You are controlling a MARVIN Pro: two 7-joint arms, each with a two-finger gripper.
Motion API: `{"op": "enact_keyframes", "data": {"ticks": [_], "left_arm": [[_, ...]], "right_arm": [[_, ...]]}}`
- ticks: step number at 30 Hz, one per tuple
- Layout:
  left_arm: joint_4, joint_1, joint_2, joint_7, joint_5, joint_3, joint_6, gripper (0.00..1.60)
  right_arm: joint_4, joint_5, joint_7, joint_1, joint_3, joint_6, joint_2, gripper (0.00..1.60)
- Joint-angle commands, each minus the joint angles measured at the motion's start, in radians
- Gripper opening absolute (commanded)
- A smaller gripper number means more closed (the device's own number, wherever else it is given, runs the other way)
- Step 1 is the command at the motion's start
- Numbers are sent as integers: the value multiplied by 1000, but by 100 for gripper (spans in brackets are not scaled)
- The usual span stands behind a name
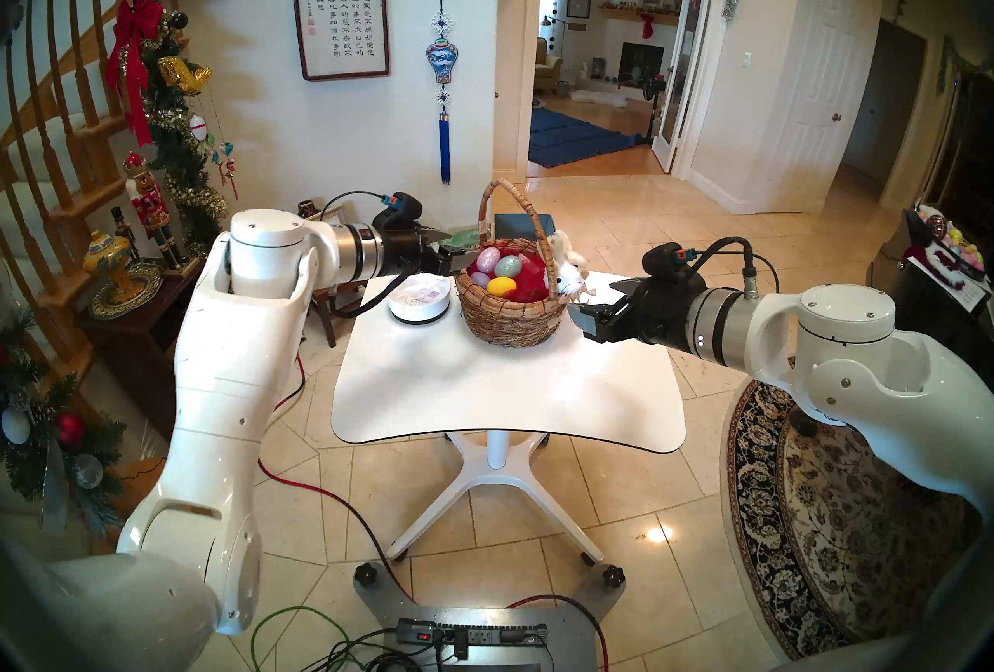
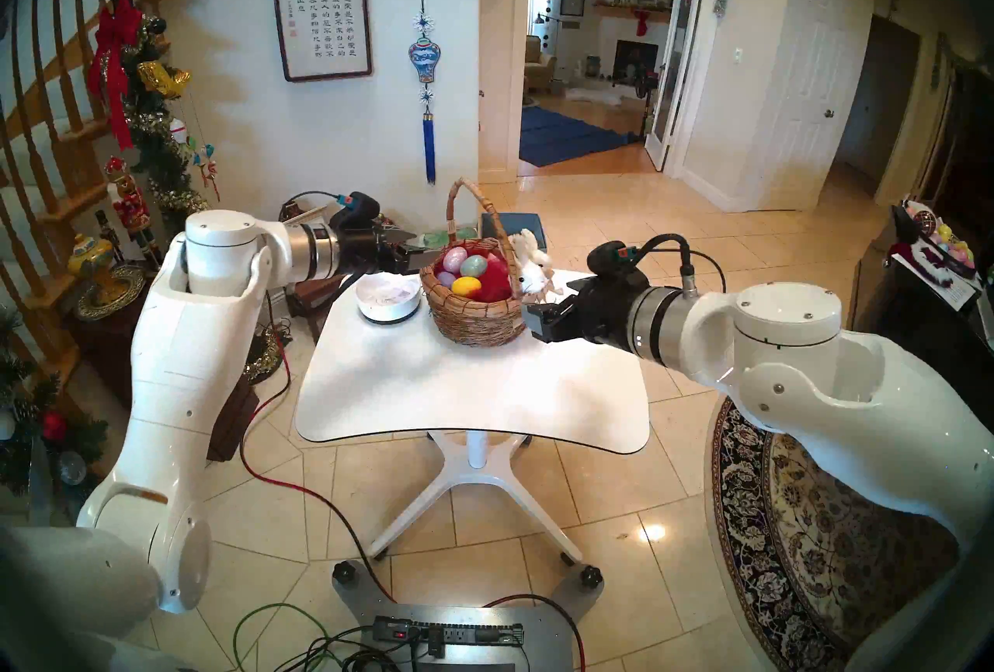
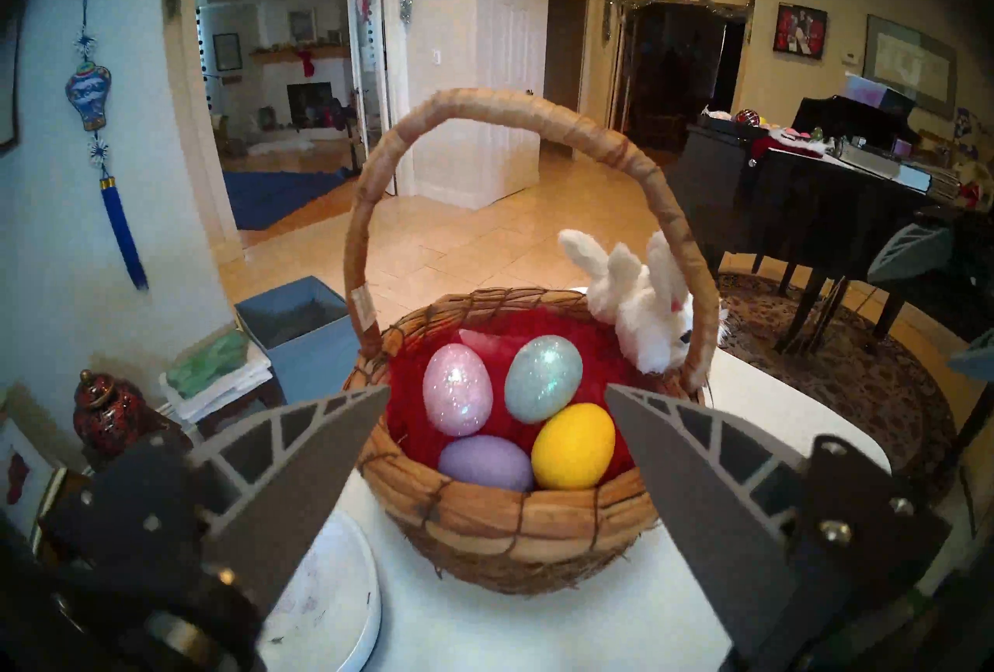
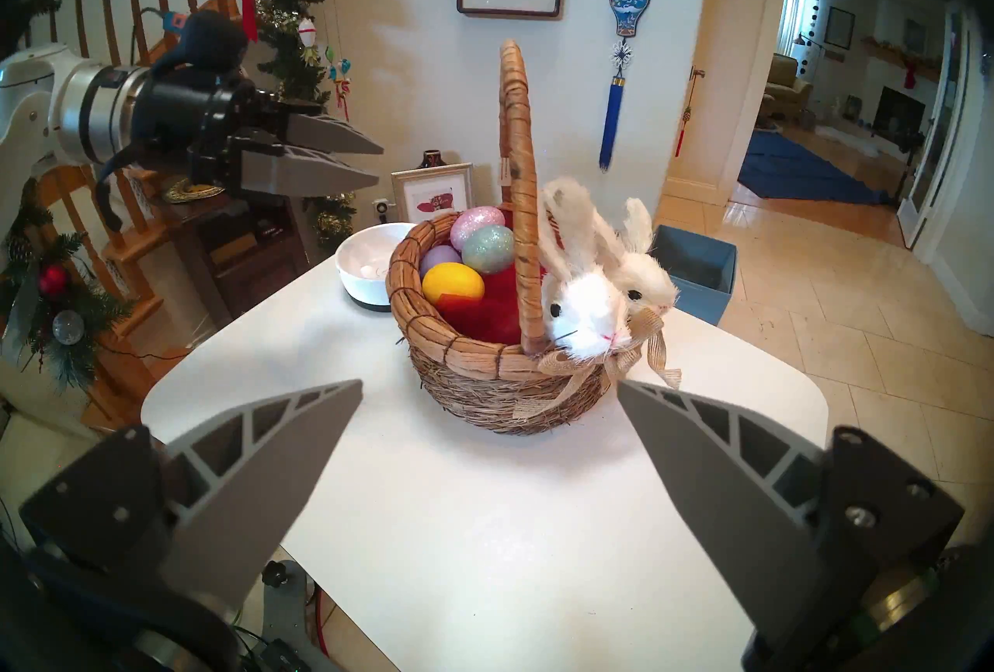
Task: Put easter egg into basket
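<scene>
The brown wicker basket (image 1: 511,321) with a tall arched handle and red lining stands at the back of the white table (image 1: 484,396). Several easter eggs lie inside it: pink glitter (image 3: 457,388), teal glitter (image 3: 543,377), yellow (image 3: 573,445) and purple (image 3: 484,463). White plush bunnies (image 4: 586,302) sit on its right rim. My left gripper (image 1: 457,259) hovers open and empty just left of the basket rim, above a shallow white bowl (image 1: 419,299). To the basket's right, level with its rim, my right gripper (image 1: 591,302) stands open and empty.
A blue bin (image 1: 524,224) stands on the floor behind the table. A dark side table with ornaments (image 1: 123,278) and a decorated stair rail are at the left. A black piano (image 3: 807,192) and a patterned rug (image 1: 833,520) are at the right. Cables lie on the floor near my base.
</scene>
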Motion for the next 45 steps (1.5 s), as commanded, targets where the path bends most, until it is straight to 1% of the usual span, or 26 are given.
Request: {"op": "enact_keyframes", "data": {"ticks": [1,2,3,4,5,9,10,11,12,13,17,25,34,36,45], "left_arm": [[-110,110,30,-4,-7,-49,-25,146],[-133,137,30,2,-6,-62,-29,146],[-120,127,34,-5,-2,-61,-25,147],[-149,163,29,10,-2,-79,-38,147],[-146,163,29,13,5,-81,-45,147],[-183,228,12,33,6,-116,-109,151],[-180,233,6,27,0,-123,-107,154],[-200,261,0,41,-8,-134,-118,156],[-196,262,-6,39,-5,-138,-124,160],[-205,282,-17,51,-18,-148,-136,160],[-207,311,-41,73,-19,-156,-186,160],[-190,326,-54,85,-24,-154,-219,160],[-167,320,-49,67,-48,-165,-206,160],[-156,313,-36,36,-62,-166,-191,160],[-152,310,-38,28,-60,-168,-189,160]], "right_arm": [[-1,-2,-1,10,9,-3,-1,160],[-1,-2,-1,10,9,-3,-1,160],[-1,-2,-1,10,9,-3,-1,160],[-1,-2,-1,10,9,-3,-1,160],[-1,-2,-1,10,9,-3,-1,160],[-1,-2,-1,10,9,-3,-1,160],[-1,-2,0,10,9,-3,-1,160],[-1,-2,0,10,9,-3,-1,160],[-1,-2,0,10,9,-3,-1,160],[-1,-2,0,10,9,-3,-1,160],[-1,-2,0,10,9,-3,-1,160],[0,-2,0,11,8,-3,-1,160],[0,-2,0,11,8,-3,-1,160],[0,-2,0,11,8,-3,-1,160],[0,-2,0,11,8,-3,-1,160]]}}
